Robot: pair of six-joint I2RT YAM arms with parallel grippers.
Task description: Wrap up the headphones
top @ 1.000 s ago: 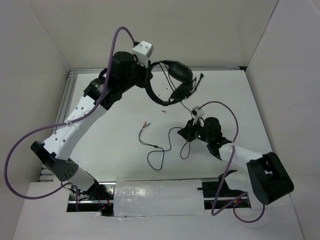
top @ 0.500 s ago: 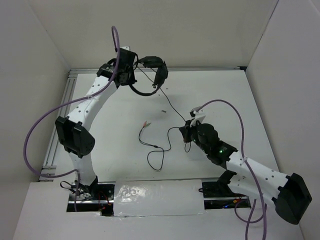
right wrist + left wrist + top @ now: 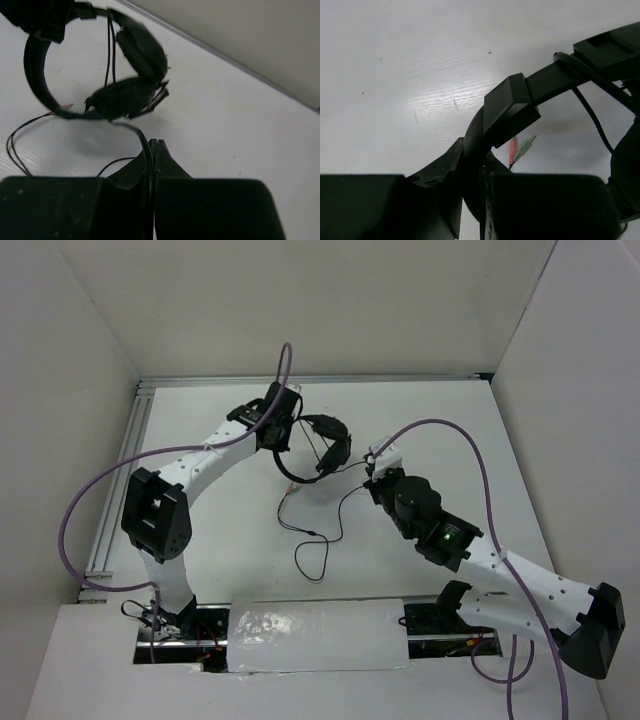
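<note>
The black headphones hang above the middle of the table, earcups close together. My left gripper is shut on the curved headband; in the left wrist view the band runs between its jaws. My right gripper sits just right of the earcups and is shut on the thin black cord, which comes down from the earcups. The rest of the cord lies in loose loops on the table. Its pink and green plugs lie below the headphones and also show in the left wrist view.
A metal rail runs along the back edge and another down the left side. White walls stand on three sides. Purple robot cables arch over both arms. A plastic-covered block lies at the near edge between the bases.
My left arm has swung the headphones from the back of the table down toward the middle, next to my right gripper. My right arm has risen, still pinching the cord.
</note>
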